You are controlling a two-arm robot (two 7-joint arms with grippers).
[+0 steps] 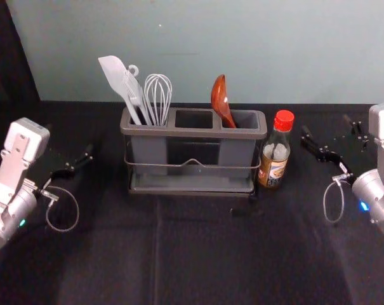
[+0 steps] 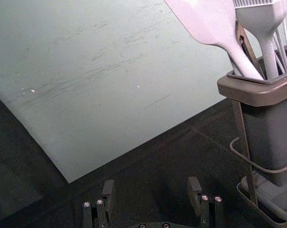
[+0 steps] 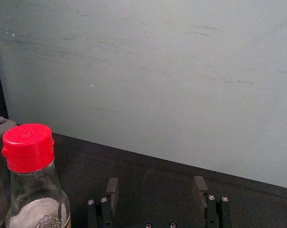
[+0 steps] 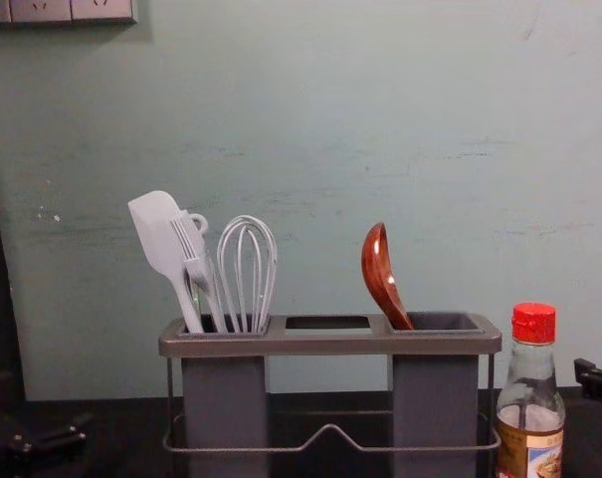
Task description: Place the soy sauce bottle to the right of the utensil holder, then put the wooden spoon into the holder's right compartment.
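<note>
Spoon [image 1: 219, 96], glossy, leans in holder [image 1: 193, 133] beside glass bottle [image 1: 276, 152]; left gripper [image 1: 70, 138], right gripper [image 1: 325, 124] flank them, spread, empty.

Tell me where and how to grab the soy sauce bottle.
Grip the bottle around its body below the tapering neck, bringing the right claw in level from the robot's right. It stands upright with the holder close on its left, so closing front and back should suit best.

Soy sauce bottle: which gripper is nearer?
Right. The right gripper is just to the right of the bottle; the left gripper is beyond the utensil holder's left end.
</note>
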